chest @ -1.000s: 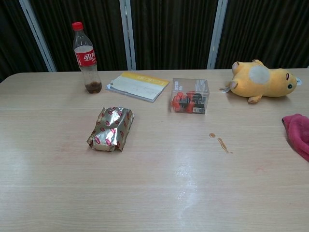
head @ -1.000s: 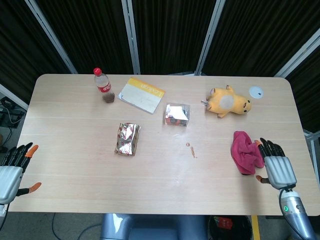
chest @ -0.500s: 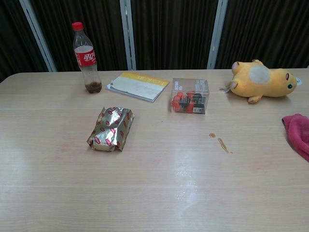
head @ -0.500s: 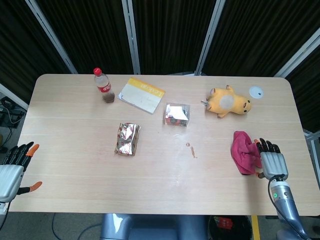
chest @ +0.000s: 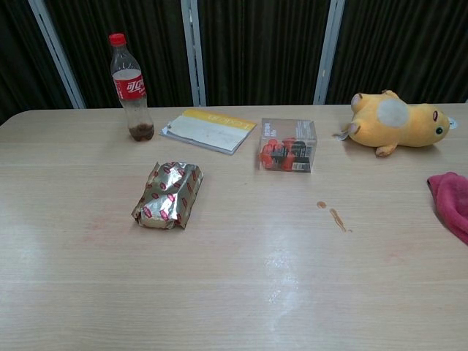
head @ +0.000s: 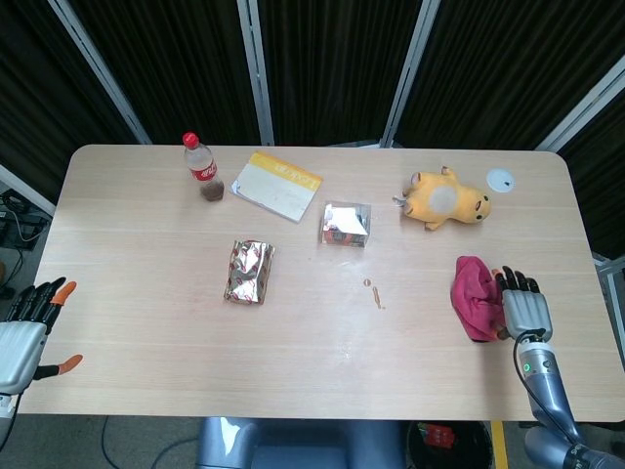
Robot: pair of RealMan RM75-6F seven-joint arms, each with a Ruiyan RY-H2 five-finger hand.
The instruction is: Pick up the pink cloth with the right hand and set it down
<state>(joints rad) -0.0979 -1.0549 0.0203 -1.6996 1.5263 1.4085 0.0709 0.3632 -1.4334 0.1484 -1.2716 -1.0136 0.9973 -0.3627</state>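
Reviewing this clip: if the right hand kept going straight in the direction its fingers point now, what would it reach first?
The right hand points toward the far edge, with the pink cloth right beside it toward the table's middle. Straight ahead looks like bare table; the yellow plush toy sits off that line. Height above the table is unclear.

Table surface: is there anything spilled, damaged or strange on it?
Yes. A small brown smear marks the table in front of the clear plastic box; it looks like a spilled drop. The plush toy lies on its side, and the pink cloth is crumpled. Nothing looks damaged.
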